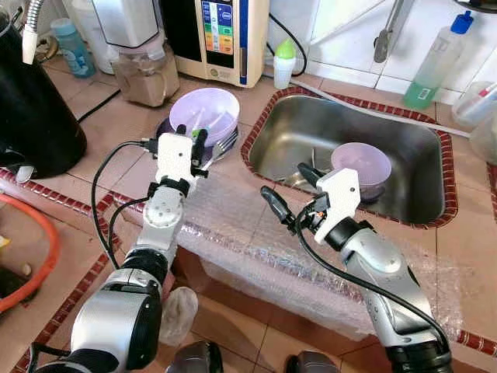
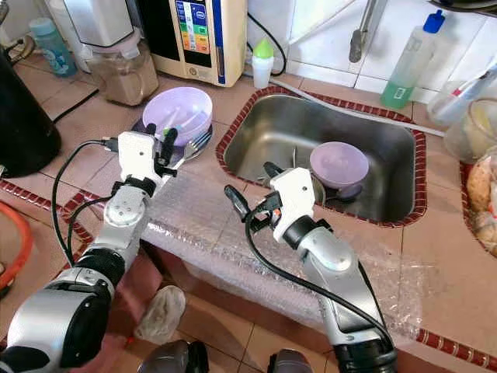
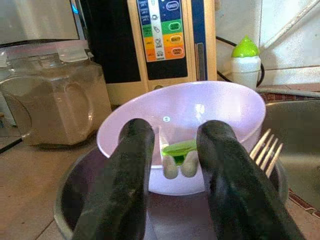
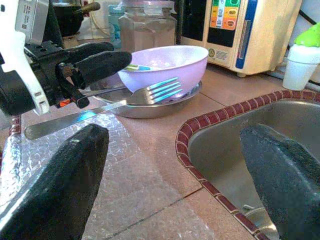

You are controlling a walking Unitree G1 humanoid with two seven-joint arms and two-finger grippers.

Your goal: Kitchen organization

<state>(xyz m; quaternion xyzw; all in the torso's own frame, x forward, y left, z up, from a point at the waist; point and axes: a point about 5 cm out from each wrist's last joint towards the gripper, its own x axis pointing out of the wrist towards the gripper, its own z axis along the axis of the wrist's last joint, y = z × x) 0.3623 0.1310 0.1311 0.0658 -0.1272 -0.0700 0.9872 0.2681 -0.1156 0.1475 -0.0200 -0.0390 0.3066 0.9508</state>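
A lilac bowl [image 1: 206,109] holding a green-and-white utensil [image 3: 177,148] sits in a shallow steel dish [image 3: 70,190] on the tiled counter, left of the sink [image 1: 342,116]. A fork [image 1: 225,146] leans on the dish's rim, its handle pointing towards me. My left gripper [image 1: 191,138] hovers just in front of the bowl, open, with nothing between its fingers [image 3: 125,175]. A second lilac bowl [image 1: 361,165] lies in the sink with some cutlery. My right gripper [image 1: 291,190] is wide open and empty at the sink's near left corner.
Bubble wrap [image 1: 256,241] covers the counter's front edge. Behind the bowl stand a lidded jar [image 1: 144,74], a water purifier [image 1: 221,39] and a green-capped bottle [image 1: 285,62]. A black vessel [image 1: 31,109] is at the left, a green soap bottle [image 1: 435,66] at the back right.
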